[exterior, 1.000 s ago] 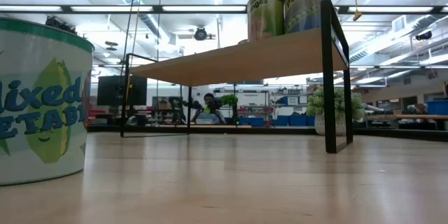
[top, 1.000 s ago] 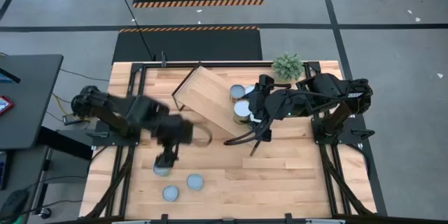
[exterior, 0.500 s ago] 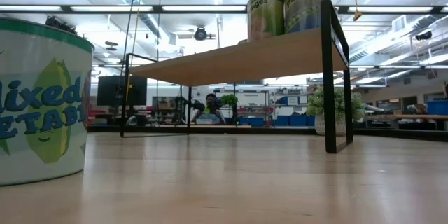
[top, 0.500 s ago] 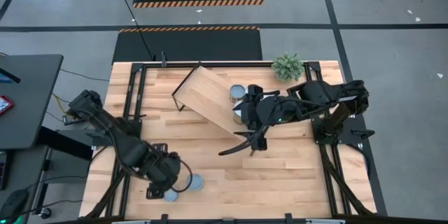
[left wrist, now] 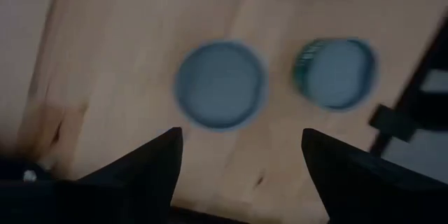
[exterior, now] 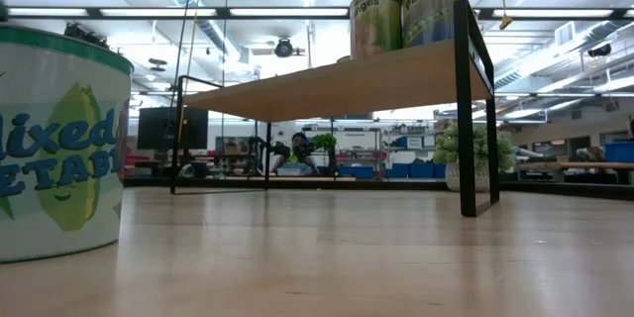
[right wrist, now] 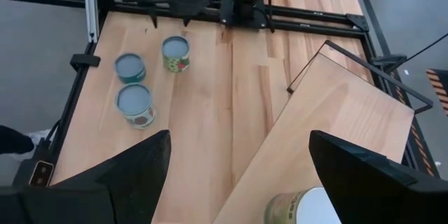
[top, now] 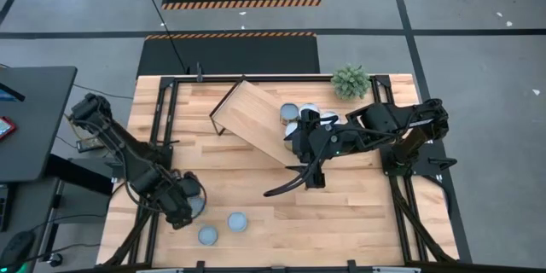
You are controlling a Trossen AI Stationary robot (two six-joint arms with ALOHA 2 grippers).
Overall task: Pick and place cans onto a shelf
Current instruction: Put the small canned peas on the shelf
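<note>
Three blue-grey-topped cans stand upright on the tabletop near its near left corner (top: 207,235) (top: 237,221) (top: 198,205); all three show in the left wrist view (left wrist: 220,84) (left wrist: 336,72), one only partly. My left gripper (top: 182,212) (left wrist: 241,161) hovers open and empty above them. The shelf (top: 252,119) stands at the far middle, and cans (top: 290,112) (top: 309,112) stand on its right end. My right gripper (top: 297,181) (right wrist: 238,182) is open and empty just past the shelf's near right end. A white-topped can (right wrist: 308,210) shows below it.
A small green potted plant (top: 351,79) stands at the far right. The black table frame runs along the left and right edges (top: 153,136). Bare tabletop lies at the near middle and right (top: 341,222). In the low view a large labelled can (exterior: 59,139) stands close on the left.
My left gripper has moved from above the table's middle left toward the near left corner, down over the three cans, as the arm folded back. My right gripper has shifted a little toward the table's left and near edge. The cans have stayed put.
</note>
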